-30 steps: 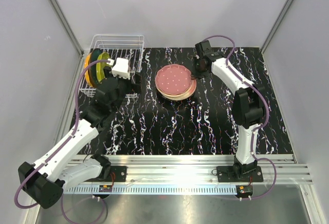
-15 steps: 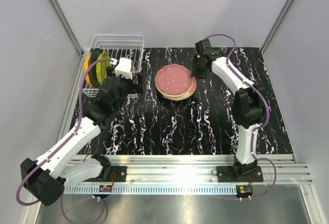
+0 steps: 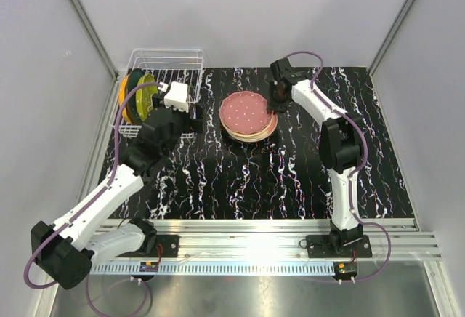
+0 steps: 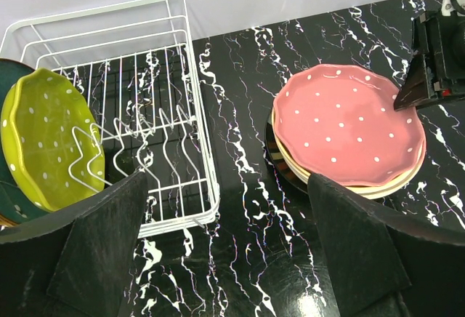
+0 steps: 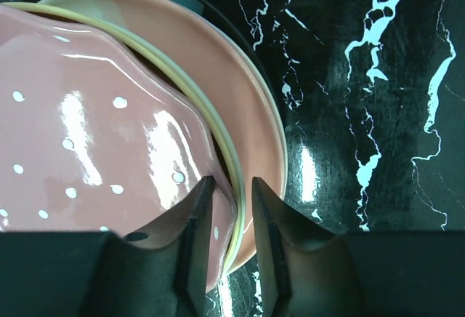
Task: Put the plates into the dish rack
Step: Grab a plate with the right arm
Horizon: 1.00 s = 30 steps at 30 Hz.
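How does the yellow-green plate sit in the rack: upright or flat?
Upright: the yellow-green plate stands on edge at the left end of the dish rack.

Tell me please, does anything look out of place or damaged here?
Nothing looks broken or spilled. Only the pink dotted plate sits a little off-centre on the plates beneath, whose rims show beside the right claw.

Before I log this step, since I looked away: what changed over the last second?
The right end effector edged toward the pink plate and now straddles its rim; a firm grip isn't clear. The left end effector stayed open by the dish rack; racked plates unchanged.
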Motion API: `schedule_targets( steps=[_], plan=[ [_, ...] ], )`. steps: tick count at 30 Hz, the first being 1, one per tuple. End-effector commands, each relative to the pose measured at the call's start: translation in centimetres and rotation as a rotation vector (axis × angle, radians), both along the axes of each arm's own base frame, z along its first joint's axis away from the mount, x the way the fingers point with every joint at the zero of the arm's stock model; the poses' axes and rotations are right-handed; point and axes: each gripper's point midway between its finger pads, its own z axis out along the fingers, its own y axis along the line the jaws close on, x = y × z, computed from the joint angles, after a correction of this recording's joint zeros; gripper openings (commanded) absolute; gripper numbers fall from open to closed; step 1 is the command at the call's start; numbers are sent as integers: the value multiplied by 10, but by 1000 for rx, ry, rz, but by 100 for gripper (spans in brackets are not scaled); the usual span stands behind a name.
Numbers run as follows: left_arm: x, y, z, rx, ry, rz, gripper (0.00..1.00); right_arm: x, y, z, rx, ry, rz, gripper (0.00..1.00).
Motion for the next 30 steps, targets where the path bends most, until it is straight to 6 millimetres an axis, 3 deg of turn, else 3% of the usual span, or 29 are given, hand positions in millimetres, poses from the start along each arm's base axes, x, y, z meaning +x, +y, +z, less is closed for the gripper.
schedule_targets(
  steps=[1,16,21,30],
  plan=[
    [3,-6,18,-34,-50,-15,95,10,-7,12,-41,-39,2,30],
    [1,-6,22,-44,-56,-20,95,9,-17,34,-88,-67,-3,8],
    [0,-6,23,-47,-60,-20,95,6,-11,38,-98,-68,9,1],
    [-1,-5,27,-55,-67,-23,95,3,-2,51,-207,-82,59,0]
  ],
)
